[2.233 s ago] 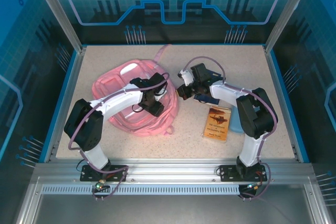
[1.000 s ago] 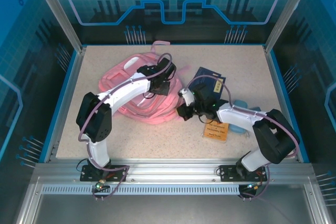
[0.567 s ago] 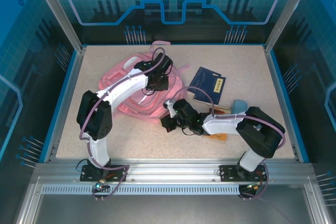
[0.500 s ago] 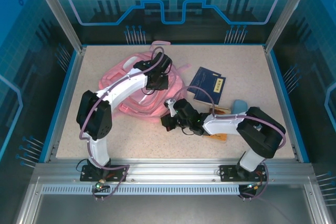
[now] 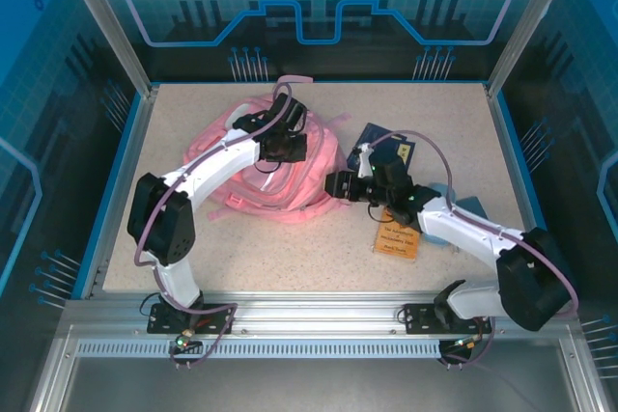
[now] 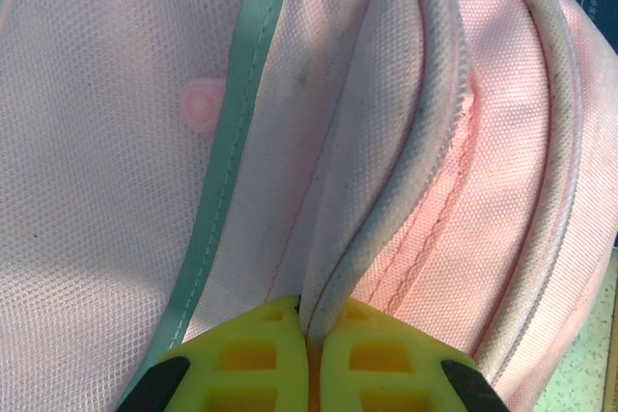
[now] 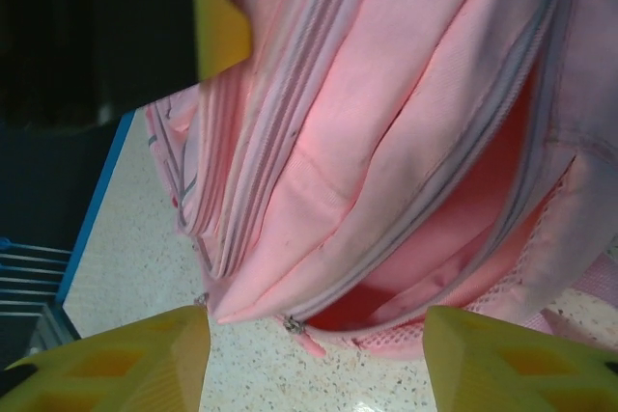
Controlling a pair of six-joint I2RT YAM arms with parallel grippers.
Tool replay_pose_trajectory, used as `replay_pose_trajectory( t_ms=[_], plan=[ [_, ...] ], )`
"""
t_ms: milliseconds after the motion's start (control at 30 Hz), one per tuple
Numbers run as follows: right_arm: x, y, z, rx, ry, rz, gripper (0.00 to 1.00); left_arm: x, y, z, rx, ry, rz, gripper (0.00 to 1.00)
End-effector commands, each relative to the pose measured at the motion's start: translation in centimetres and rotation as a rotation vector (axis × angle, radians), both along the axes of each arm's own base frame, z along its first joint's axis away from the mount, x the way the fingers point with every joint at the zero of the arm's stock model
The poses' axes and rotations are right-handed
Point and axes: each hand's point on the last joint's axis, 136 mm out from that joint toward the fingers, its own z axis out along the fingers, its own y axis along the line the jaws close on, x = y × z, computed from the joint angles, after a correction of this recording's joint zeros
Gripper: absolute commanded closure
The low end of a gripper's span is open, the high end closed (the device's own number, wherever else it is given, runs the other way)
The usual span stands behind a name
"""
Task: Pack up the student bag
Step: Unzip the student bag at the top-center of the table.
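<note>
Bag (image 5: pixel 299 180) lies slumped on the desk (image 5: pixel 232 258), its bulk toward 10 o'clock from the desk's middle, with a pink loop (image 5: pixel 294 80) trailing off at 12 o'clock toward the back edge.

The left arm reaches in from 7 o'clock and sets the left claw (image 5: pixel 280 142) on top of the bag. In the left wrist view that claw (image 6: pixel 309 344) is pinched together: its yellow fingertips (image 6: pixel 251 359) meet on a piped fold of the pink fabric (image 6: pixel 116 142) that rises between them (so it has hold of the bag by that seam).

The right arm comes in from 4 o'clock. The right claw (image 5: pixel 335 183) sits just beside the bag's 3 o'clock edge; the top view does not show whether it touches. Its wrist view shows the right claw (image 7: pixel 317 320) spread wide, yellow fingers (image 7: pixel 126 354) at the lower corners and nothing gripped between them. The bag (image 7: pixel 386 94) is straight ahead, a zip mouth gaping to show a pink inside, with the zip pull (image 7: pixel 294 327) hanging at the low end just above the speckled desk (image 7: pixel 145 258).

At 2 o'clock from the right claw a blue book (image 5: pixel 402 150) lies flat, partly under the arm's cable. A brown book (image 5: pixel 398 235) lies at 5 o'clock from the claw, near the forearm. A pale blue thing (image 5: pixel 471 206) shows past the arm at 3 o'clock, too hidden to name.
</note>
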Motion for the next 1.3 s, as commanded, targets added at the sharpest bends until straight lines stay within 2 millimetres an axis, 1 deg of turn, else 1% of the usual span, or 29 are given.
replay_pose_trajectory(
  t_ms=[0, 33, 200, 367, 400, 467, 567, 600, 700, 767, 833, 867, 900, 1033, 1167, 1200, 1267],
  plan=[
    [-0.8, 1.3, -0.6, 0.012, 0.147, 0.067, 0.41, 0.2, -1.0, 3.3, -0.081, -0.080, -0.037, 0.99],
    [-0.2, 1.6, -0.2, 0.010, 0.147, 0.063, 0.41, 0.2, -1.0, 3.4, -0.083, -0.082, -0.038, 0.99],
    [1.9, 1.4, -1.8, -0.043, 0.214, -0.007, 0.41, 0.0, -1.2, 3.3, -0.089, -0.076, -0.043, 0.98],
    [3.0, 2.3, -2.7, -0.051, 0.255, -0.001, 0.41, -0.2, -1.2, 3.4, -0.091, -0.075, -0.050, 0.98],
    [3.2, 2.7, -2.6, -0.043, 0.254, 0.009, 0.42, -0.2, -1.2, 3.4, -0.092, -0.076, -0.051, 0.98],
    [3.5, 3.4, -2.6, -0.025, 0.254, 0.033, 0.47, -0.3, -1.2, 3.5, -0.096, -0.075, -0.053, 0.97],
    [3.8, 4.4, -2.3, 0.007, 0.248, 0.067, 0.58, -0.6, -1.1, 3.7, -0.111, -0.072, -0.045, 0.95],
    [3.9, 4.6, -2.2, 0.015, 0.248, 0.075, 0.62, -0.8, -1.2, 4.0, -0.126, -0.075, -0.043, 0.93],
    [4.0, 5.2, -1.6, 0.043, 0.231, 0.099, 0.78, -1.9, -0.8, 4.9, -0.178, -0.092, -0.013, 0.77],
    [4.0, 5.5, -0.8, 0.067, 0.209, 0.114, 0.86, -3.0, 0.1, 5.1, -0.199, -0.087, 0.029, 0.64],
    [4.0, 5.8, 0.1, 0.089, 0.186, 0.135, 0.91, -4.4, 0.9, 5.3, -0.221, -0.084, 0.062, 0.56],
    [4.1, 6.0, 0.5, 0.102, 0.174, 0.148, 0.92, -5.2, 1.4, 5.2, -0.234, -0.077, 0.080, 0.52],
    [4.1, 6.2, 1.0, 0.113, 0.165, 0.157, 0.93, -6.0, 1.7, 5.1, -0.246, -0.074, 0.088, 0.50],
    [4.0, 7.2, 2.7, 0.152, 0.140, 0.201, 0.95, -10.0, 2.5, 3.8, -0.301, -0.048, 0.098, 0.48],
    [3.7, 8.2, 4.6, 0.184, 0.111, 0.235, 0.96, -13.6, 1.9, 1.1, -0.354, -0.040, 0.081, 0.48],
    [3.7, 8.4, 5.0, 0.190, 0.106, 0.241, 0.96, -14.1, 1.7, 0.6, -0.369, -0.042, 0.079, 0.48],
    [3.5, 8.8, 5.7, 0.203, 0.102, 0.252, 0.96, -15.1, 1.7, -1.1, -0.390, -0.034, 0.100, 0.49]
  ],
)
